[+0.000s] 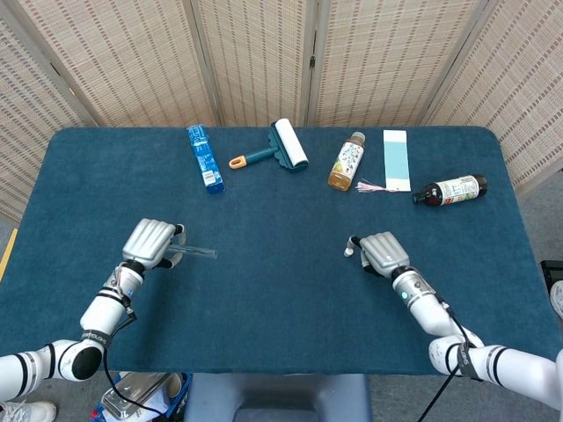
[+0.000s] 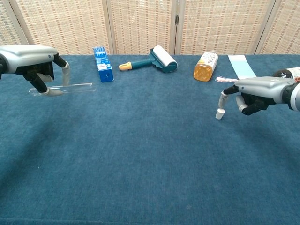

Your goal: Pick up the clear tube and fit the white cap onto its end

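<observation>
While your left hand [image 2: 35, 63] pinches the clear tube [image 2: 70, 87], its open end toward 3 o'clock, the white cap stands on the table at your right hand's fingertips; align both axes before pushing.

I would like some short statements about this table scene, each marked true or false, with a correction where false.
1. The left hand holds the clear plastic tube. True.
2. The small white cap is already on the tube. False: it sits at the right hand's fingertips, far from the tube.
3. The white lint roller with a teal handle lies beside the right hand. False: it lies at the table's far side.
4. The amber bottle lies near the pale blue card. True.
</observation>
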